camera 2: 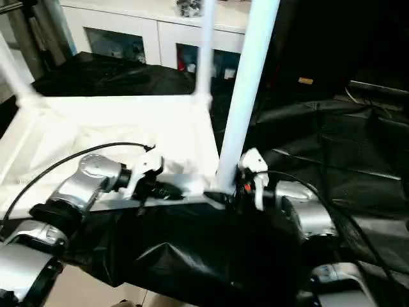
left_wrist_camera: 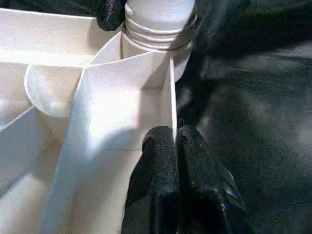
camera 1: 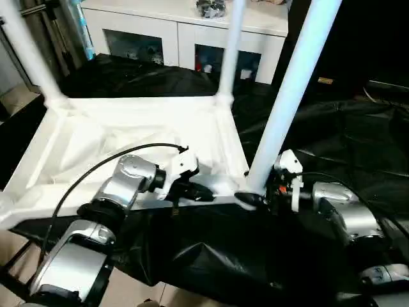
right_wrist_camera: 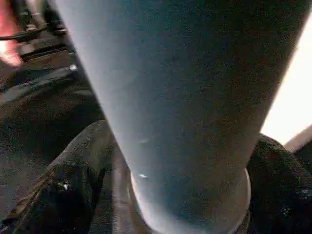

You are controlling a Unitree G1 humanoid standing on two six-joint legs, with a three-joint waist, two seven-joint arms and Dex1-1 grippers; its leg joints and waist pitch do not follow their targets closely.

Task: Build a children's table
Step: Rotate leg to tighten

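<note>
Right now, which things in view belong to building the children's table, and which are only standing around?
Belongs to the job:
- table top, upside down
- near leg, held by right claw
- two far legs
- left claw, on the rim

Just around:
- white cabinet
- black sheet

The white children's table lies upside down on black sheeting, three legs standing upright.

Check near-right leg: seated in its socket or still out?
Seated, it seems: the leg stands upright in the tabletop's corner socket, ridged end at the socket mouth. Depth: cannot tell.
</note>
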